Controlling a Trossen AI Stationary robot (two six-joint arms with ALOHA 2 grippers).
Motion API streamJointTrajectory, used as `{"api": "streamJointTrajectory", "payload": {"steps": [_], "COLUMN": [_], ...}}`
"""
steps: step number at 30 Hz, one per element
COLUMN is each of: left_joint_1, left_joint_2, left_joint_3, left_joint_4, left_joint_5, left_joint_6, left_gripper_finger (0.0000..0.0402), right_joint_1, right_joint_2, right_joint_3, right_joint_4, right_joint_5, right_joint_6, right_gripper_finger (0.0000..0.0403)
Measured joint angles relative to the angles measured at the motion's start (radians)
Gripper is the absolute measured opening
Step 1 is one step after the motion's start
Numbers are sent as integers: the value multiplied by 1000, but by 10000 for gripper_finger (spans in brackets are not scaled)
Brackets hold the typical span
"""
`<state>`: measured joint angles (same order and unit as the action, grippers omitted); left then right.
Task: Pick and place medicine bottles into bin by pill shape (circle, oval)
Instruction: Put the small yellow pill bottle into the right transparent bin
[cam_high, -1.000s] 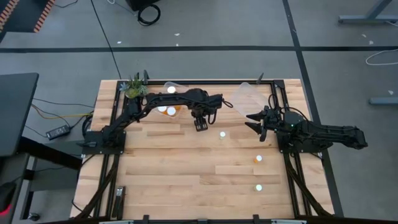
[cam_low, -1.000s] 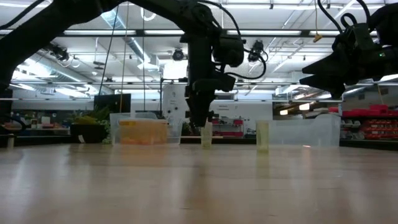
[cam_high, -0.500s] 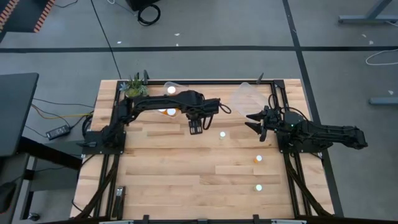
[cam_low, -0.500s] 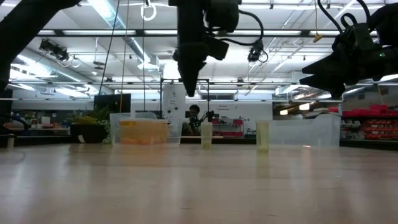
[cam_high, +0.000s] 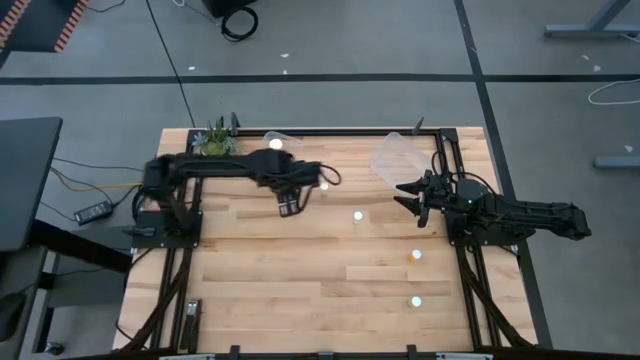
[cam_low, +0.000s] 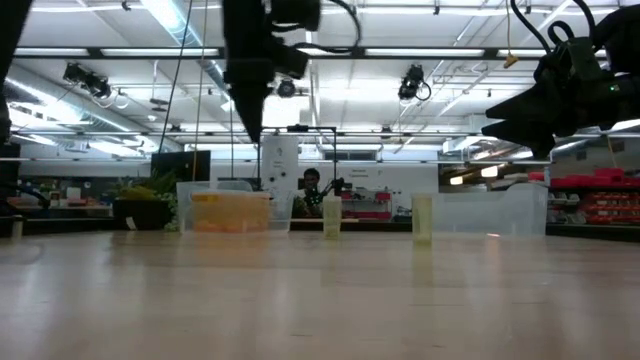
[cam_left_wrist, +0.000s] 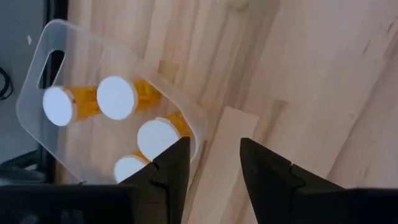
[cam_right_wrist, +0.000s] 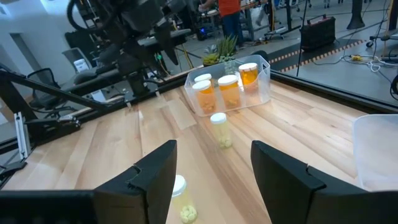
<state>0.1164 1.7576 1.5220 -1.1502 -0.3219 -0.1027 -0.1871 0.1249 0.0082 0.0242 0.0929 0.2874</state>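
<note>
Four medicine bottles with white caps stand on the table: two mid-table (cam_high: 357, 215) and two nearer the right front (cam_high: 415, 255) (cam_high: 416, 300). Several more stand in the clear bin (cam_left_wrist: 124, 118) at the far left. My left gripper (cam_high: 290, 205) hangs open and empty, high above the table (cam_low: 250, 120), just right of that bin; the left wrist view shows bare wood between its fingers (cam_left_wrist: 214, 174). My right gripper (cam_high: 410, 195) waits at the table's right side, open and empty (cam_right_wrist: 224, 174).
A second clear bin (cam_high: 405, 155) sits at the far right, beside my right gripper. A small green plant (cam_high: 215, 140) stands at the far left corner. Dark frame rails (cam_high: 460, 290) run along the table's sides. Bare wood (cam_high: 300, 280) lies across the near half.
My left gripper has risen from table height beside a mid-table bottle. It has travelled toward the table's left edge, toward the left bin, carrying nothing. The bottles have stayed where they were.
</note>
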Motion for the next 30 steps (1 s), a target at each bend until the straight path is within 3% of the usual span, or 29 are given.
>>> {"api": "streamJointTrajectory", "payload": {"steps": [5,13,30], "left_joint_1": [-23,-104,-195], "left_joint_2": [-216,-472,-853], "left_joint_3": [-288,-615,-1113], "left_joint_4": [266,609,1161], "left_joint_5": [0,-47,-173], "left_joint_6": [-57,-85,2], "left_gripper_finger": [142,139,135], "right_joint_1": [0,0,0], "right_joint_2": [0,0,0], "right_joint_3": [0,0,0], "right_joint_4": [0,0,0], "right_joint_5": [0,0,0], "right_joint_6": [0,0,0], "right_gripper_finger": [214,214,214]}}
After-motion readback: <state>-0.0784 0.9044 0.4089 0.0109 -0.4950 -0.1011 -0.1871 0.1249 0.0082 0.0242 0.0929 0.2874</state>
